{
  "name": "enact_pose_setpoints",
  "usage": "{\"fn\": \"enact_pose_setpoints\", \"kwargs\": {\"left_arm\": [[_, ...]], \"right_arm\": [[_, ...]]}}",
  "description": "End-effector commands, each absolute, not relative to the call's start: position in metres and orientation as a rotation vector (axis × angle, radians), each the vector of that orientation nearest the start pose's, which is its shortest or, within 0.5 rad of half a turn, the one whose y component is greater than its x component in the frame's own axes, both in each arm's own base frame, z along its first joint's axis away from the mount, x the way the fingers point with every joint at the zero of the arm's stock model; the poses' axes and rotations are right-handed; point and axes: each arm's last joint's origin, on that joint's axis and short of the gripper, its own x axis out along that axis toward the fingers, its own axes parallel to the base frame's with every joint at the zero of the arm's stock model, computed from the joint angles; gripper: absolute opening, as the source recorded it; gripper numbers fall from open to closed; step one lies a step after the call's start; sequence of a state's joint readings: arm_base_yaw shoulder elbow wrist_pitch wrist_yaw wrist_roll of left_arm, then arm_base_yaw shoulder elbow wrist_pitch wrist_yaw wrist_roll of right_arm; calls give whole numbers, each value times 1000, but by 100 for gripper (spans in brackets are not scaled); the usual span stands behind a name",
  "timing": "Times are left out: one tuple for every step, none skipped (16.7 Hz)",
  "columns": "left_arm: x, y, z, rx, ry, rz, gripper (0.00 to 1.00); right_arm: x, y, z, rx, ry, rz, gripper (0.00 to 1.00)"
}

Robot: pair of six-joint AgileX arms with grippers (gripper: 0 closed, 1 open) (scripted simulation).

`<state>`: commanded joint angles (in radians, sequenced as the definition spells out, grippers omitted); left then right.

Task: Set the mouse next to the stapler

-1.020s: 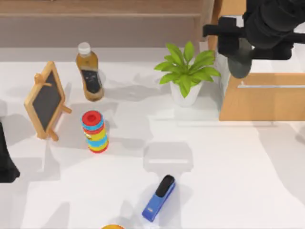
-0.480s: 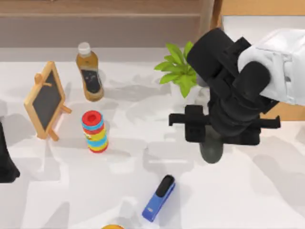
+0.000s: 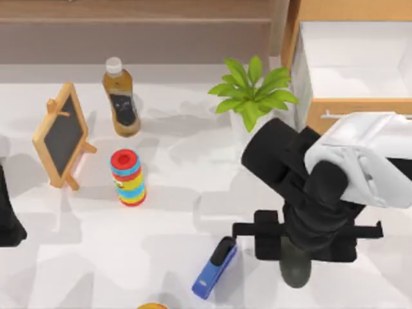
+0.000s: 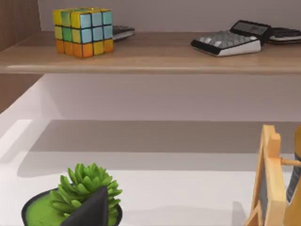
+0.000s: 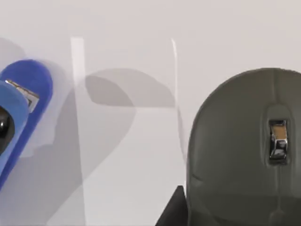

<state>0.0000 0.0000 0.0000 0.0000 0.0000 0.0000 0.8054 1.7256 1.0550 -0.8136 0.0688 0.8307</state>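
Right gripper (image 3: pixel 297 248), clamped on smooth dark grey mouse (image 3: pixel 296 269), swung down right of bright blue stapler (image 3: pixel 214 267); placement imminent.

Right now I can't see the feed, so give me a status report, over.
Right tool shut on mouse, low, right of stapler. Mouse apart from stapler; bare table between. Left arm parked at table's left edge.

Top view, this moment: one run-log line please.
right gripper: jaws shut on dark grey oval mouse, right of blue-bodied black-topped stapler | mouse and stapler apart | left arm: parked at table's left edge
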Motion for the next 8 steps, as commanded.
{"fn": "enact_pose_setpoints", "kwargs": {"left_arm": [[106, -1, 160, 0, 0, 0, 100], [106, -1, 160, 0, 0, 0, 100], [106, -1, 160, 0, 0, 0, 100], [106, -1, 160, 0, 0, 0, 100], [106, -1, 160, 0, 0, 0, 100], [106, -1, 160, 0, 0, 0, 100], [106, -1, 160, 0, 0, 0, 100], [106, -1, 160, 0, 0, 0, 100]], "right_arm": [[210, 219, 155, 29, 1465, -9, 0], [210, 219, 155, 29, 1465, -9, 0], [210, 219, 155, 29, 1465, -9, 0], [210, 219, 155, 29, 1465, -9, 0], [210, 219, 155, 29, 1465, -9, 0], [211, 218, 156, 34, 1465, -13, 0], [211, 218, 156, 34, 1465, -13, 0], [211, 218, 156, 35, 1464, -12, 0]]}}
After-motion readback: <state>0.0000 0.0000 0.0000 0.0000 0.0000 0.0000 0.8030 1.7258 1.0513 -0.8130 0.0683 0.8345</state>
